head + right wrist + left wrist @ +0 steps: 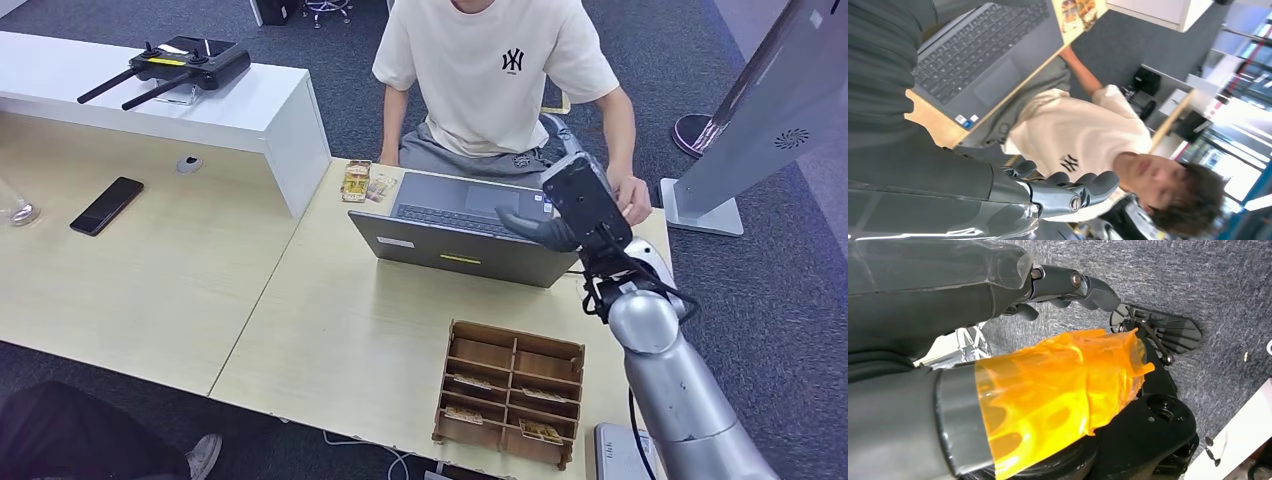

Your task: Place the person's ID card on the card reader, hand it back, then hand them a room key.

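My right hand is raised over the right end of an open grey laptop, reaching toward the seated person in a white T-shirt. In the right wrist view this hand is spread, with nothing in it. The person's hand rests on the table just beyond my hand. A wooden rack with several cards in its slots stands near the front edge. Patterned cards lie left of the laptop. My left hand, its thumb wrapped in orange tape, hangs over grey carpet and holds nothing.
A flat pale device lies at the table's front right corner. A tilted screen on a stand stands on the right. On the left desk lie a black phone and, on the white shelf, a controller with antennas.
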Controlling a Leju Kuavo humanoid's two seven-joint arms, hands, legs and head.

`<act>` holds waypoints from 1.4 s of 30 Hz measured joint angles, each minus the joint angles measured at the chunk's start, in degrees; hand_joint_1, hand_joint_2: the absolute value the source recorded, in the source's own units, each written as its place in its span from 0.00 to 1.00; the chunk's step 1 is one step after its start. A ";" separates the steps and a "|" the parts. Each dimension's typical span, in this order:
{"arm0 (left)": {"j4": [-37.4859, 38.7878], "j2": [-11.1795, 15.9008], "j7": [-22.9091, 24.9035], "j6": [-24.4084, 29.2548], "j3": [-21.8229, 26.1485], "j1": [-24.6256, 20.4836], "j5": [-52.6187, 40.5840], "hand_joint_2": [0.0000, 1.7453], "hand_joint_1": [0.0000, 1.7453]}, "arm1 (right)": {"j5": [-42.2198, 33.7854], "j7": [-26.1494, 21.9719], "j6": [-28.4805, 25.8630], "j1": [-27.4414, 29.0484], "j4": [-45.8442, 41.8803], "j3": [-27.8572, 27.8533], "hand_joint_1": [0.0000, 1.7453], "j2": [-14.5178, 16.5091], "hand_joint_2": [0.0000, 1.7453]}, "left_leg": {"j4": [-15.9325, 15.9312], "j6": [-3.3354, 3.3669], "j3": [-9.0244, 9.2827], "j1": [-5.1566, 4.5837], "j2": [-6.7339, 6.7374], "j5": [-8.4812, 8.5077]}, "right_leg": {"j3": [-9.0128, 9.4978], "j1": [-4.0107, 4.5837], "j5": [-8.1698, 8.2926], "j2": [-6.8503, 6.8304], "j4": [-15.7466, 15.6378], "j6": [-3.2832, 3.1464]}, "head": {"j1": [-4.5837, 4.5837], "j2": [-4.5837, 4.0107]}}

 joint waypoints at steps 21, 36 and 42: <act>0.00 -1.35 -1.01 1.01 -1.57 0.66 5.14 0.00 0.00 | 22.59 -1.28 -6.06 23.07 -25.93 -0.49 1.00 -9.87 1.00 | 0.00 0.01 -0.03 -0.01 0.00 -0.01 | -0.01 0.00 0.00 0.00 -0.05 0.00 | -0.01 0.00; 0.00 -1.26 -0.98 0.90 -3.27 0.92 7.69 0.00 0.00 | 37.76 3.02 -7.44 31.85 -27.96 1.62 0.25 -15.93 1.00 | 0.00 0.01 -0.03 -0.01 0.01 -0.01 | -0.01 0.00 0.00 0.00 -0.06 0.00 | 0.00 0.00; 0.00 -1.23 -0.80 0.92 -3.52 0.99 8.46 0.00 0.00 | 40.94 4.69 -8.88 33.78 -28.14 2.20 0.30 -17.38 1.00 | 0.00 0.01 -0.03 -0.01 0.01 -0.01 | -0.01 0.00 0.00 0.00 -0.06 0.00 | 0.01 0.00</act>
